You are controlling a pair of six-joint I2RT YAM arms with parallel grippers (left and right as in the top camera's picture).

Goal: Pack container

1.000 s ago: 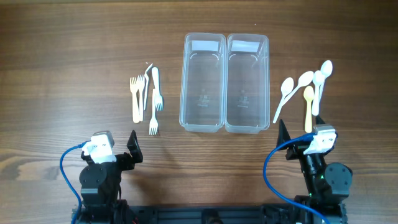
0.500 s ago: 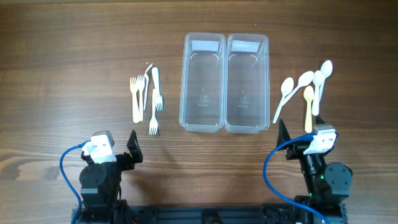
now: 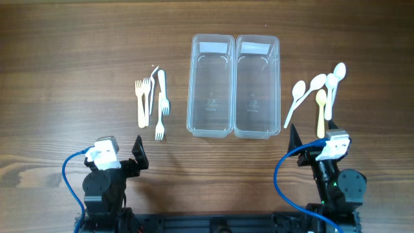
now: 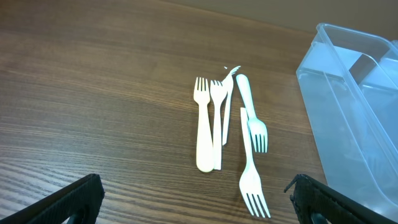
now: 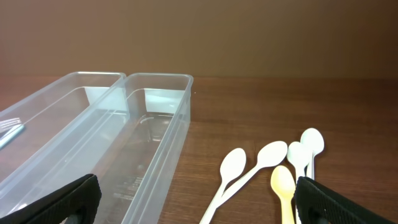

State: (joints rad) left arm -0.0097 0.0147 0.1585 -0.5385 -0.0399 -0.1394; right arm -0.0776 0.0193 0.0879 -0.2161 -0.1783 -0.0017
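Note:
The clear twin-bin container [image 3: 234, 84] lies in the middle of the wooden table, both bins empty, with a whitish strip [image 3: 213, 47] at the far end of each. Several plastic forks [image 3: 152, 103] lie in a loose bunch to its left, and several plastic spoons [image 3: 317, 97], one of them yellowish, lie to its right. My left gripper [image 4: 196, 199] hangs open just short of the forks [image 4: 214, 130], nothing between its fingers. My right gripper [image 5: 196, 196] is open too, well above the table in front of the spoons [image 5: 267, 158] and the container's near right corner [image 5: 180, 118].
Both arm bases stand at the near table edge with blue cables [image 3: 68, 175] looping beside them. Bare wood surrounds the container on the far side and at both far corners.

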